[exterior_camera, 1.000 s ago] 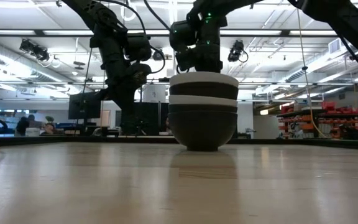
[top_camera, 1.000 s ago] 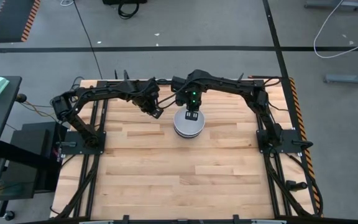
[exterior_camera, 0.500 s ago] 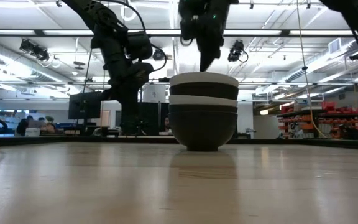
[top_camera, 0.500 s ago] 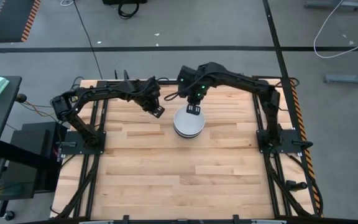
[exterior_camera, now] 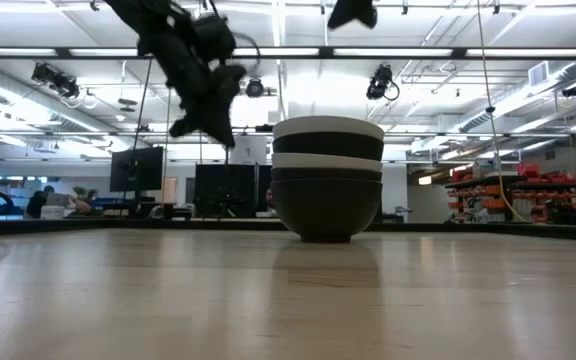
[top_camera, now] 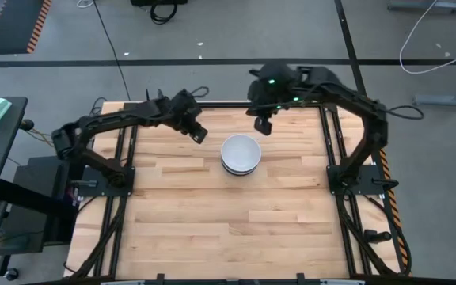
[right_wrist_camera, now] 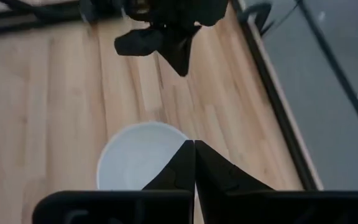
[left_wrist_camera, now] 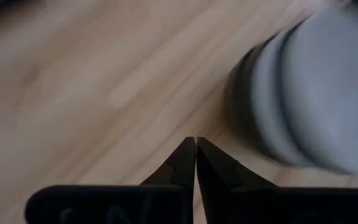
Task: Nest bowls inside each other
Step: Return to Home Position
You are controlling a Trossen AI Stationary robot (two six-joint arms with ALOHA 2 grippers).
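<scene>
The bowls (top_camera: 241, 154) stand nested in one stack at the table's middle. A white bowl is on top, and black and white rims show below it in the low view (exterior_camera: 326, 175). The bottom black bowl rests by its foot on the wood. My right gripper (top_camera: 261, 124) hangs shut above the stack's far side, high in the low view (exterior_camera: 353, 12); its wrist view looks down on the white bowl (right_wrist_camera: 140, 157). My left gripper (top_camera: 199, 133) is shut and raised, left of the stack (left_wrist_camera: 316, 93).
The wooden table (top_camera: 212, 222) has a black frame rail (top_camera: 335, 142) along each side, with the arm bases mounted on them. In the right wrist view the left arm's gripper (right_wrist_camera: 166, 37) shows beyond the stack. The room behind holds shelves and monitors.
My right gripper has lifted off the top of the stack and moved almost straight up, leaving the stack standing as it was. My left gripper has also risen and drawn slightly toward the far edge.
</scene>
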